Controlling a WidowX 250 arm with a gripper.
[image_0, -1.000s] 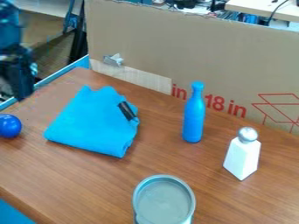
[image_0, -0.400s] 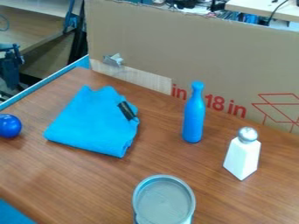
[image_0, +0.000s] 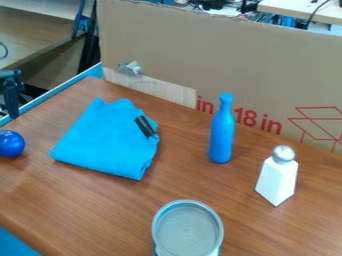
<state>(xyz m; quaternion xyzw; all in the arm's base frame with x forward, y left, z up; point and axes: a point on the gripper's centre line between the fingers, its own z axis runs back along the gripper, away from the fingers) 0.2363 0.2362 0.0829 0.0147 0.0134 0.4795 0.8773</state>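
Nearest to the black pincer (image_0: 11, 95) we see the shiny blue ball (image_0: 11, 144), resting on the surface (image_0: 100, 210) at the left edge of the view; the pincer hangs near it, by the blue rail (image_0: 65, 93), and we cannot tell whether it is spread or pressed together. Our first worry would be the ball: round and smooth, it could roll off at an off-centre nudge or slip out of a loose pinch. The folded blue cloth (image_0: 100, 140), with its black strip (image_0: 143, 126), lies to the right of the ball, apart from it; a low sweep could snag a fold and drag it. Farther out, we judge the slim blue bottle (image_0: 222, 132) easiest to topple, being tall on a narrow base, and a bump could also tip the white shaker (image_0: 277, 180) with its silvery top. The round grey container (image_0: 188, 231) sits at the near side. Under them all runs reddish-brown wood grain; a cardboard sheet (image_0: 234, 57) with red print stands behind, and beyond it we make out cables and a pale tabletop (image_0: 307, 9).
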